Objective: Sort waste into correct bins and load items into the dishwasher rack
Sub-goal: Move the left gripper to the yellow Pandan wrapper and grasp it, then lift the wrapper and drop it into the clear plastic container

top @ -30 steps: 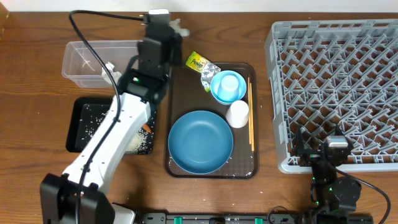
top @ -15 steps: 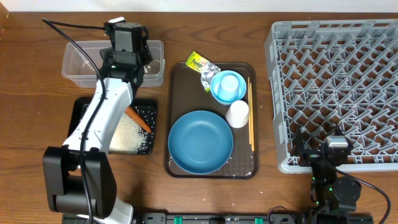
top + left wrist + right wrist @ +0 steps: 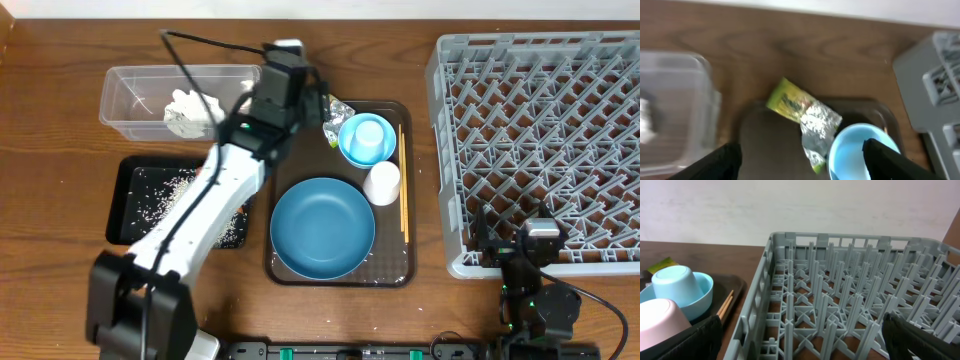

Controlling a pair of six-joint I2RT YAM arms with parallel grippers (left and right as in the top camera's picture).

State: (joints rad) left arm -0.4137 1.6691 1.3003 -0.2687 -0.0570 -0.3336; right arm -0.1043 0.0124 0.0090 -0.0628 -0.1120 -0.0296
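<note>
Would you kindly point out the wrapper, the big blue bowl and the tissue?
wrapper (image 3: 802, 111), left wrist view, its middle
big blue bowl (image 3: 322, 228), overhead view, inner floor
tissue (image 3: 188, 110), overhead view, its middle

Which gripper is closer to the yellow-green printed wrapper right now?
Left. The left gripper hovers well above the yellow-green printed wrapper, jaws open; the right gripper is far off, at the large grey plastic rack's near edge.

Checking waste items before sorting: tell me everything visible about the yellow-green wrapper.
The wrapper is a crumpled packet, one end yellow-green with print, the other bare silver foil. It lies flat at the far left corner of the brown serving tray, printed end over the rim, foil end right beside the light-blue bowl. The open left gripper hangs above it, not touching.
</note>
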